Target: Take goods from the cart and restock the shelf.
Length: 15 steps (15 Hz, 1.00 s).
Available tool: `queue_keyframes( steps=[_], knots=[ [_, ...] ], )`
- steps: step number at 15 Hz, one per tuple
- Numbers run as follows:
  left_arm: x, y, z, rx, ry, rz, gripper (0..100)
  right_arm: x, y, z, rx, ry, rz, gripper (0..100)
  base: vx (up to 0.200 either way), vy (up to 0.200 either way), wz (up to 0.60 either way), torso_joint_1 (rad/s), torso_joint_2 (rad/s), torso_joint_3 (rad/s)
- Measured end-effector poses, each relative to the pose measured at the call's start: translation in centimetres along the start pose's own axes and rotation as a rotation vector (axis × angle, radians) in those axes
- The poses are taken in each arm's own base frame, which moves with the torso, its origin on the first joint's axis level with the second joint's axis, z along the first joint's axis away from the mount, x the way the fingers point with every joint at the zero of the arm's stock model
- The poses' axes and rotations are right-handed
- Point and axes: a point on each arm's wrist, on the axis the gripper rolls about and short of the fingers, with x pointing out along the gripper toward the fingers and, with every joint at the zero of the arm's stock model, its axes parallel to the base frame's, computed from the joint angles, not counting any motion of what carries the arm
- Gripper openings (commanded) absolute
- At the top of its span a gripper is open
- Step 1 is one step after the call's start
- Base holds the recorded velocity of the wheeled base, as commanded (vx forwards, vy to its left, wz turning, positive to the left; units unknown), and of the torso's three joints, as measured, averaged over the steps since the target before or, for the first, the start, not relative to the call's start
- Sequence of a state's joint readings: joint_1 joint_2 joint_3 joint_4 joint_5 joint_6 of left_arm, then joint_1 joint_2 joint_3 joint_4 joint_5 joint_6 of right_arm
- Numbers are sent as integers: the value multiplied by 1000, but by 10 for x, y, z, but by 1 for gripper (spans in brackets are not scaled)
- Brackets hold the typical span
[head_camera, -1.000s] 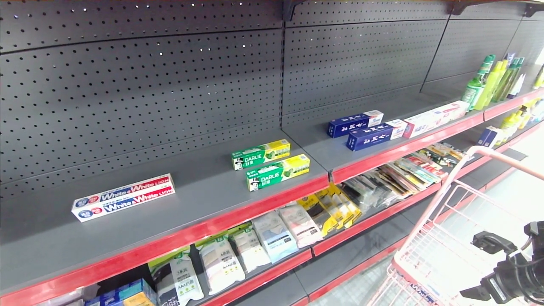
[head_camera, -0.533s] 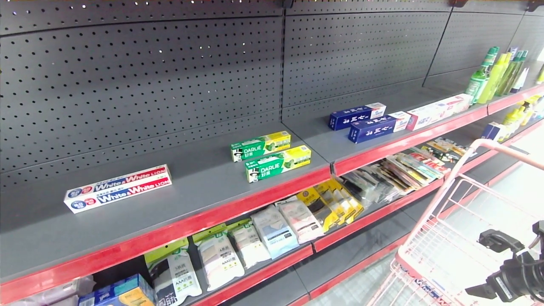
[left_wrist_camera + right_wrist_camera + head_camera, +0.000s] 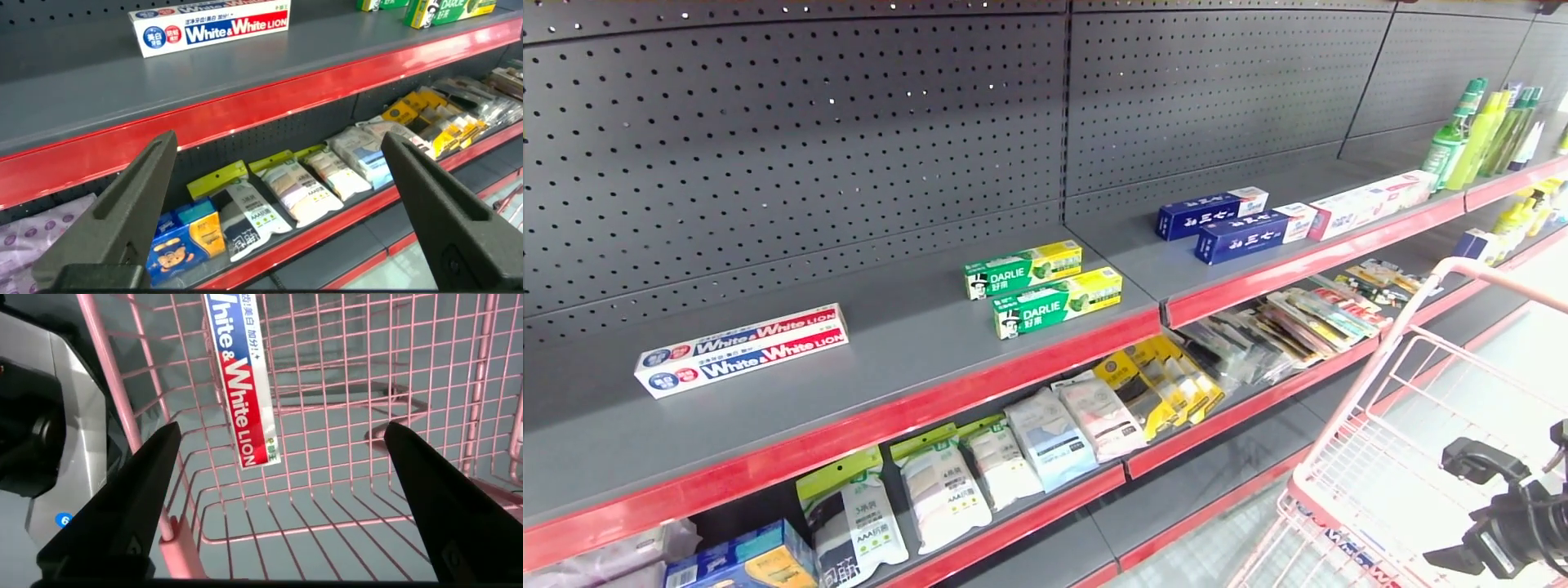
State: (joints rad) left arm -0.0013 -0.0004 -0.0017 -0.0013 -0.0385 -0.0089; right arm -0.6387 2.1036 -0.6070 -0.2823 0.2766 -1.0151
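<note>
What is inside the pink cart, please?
One red, white and blue toothpaste box is inside the pink cart. The right pincer covers parts of the mesh floor; anything there is hidden.

Black cabled right arm [image 3: 1515, 523], white label [image 3: 1490, 545]; dark wedge-shaped gripper fingers [image 3: 122, 506]

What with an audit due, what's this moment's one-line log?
right gripper: open, above pink wire cart | in cart: red-white-blue toothpaste box | left gripper: open
</note>
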Motion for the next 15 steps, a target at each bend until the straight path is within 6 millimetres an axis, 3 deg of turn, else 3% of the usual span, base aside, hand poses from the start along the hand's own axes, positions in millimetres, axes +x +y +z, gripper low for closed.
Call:
queue_keyframes(
  steps=[5, 15],
  knots=[
    [0, 0, 0, 0, -1, 0, 100, 0, -2, 1, -21, -3, -5, 100, 0, 0, 0, -38, 75, 44],
    [0, 0, 0, 0, 1, 0, 100, -2, -9, -3, -63, -12, -22, 100, 0, 0, 0, -193, 444, 247]
  ],
)
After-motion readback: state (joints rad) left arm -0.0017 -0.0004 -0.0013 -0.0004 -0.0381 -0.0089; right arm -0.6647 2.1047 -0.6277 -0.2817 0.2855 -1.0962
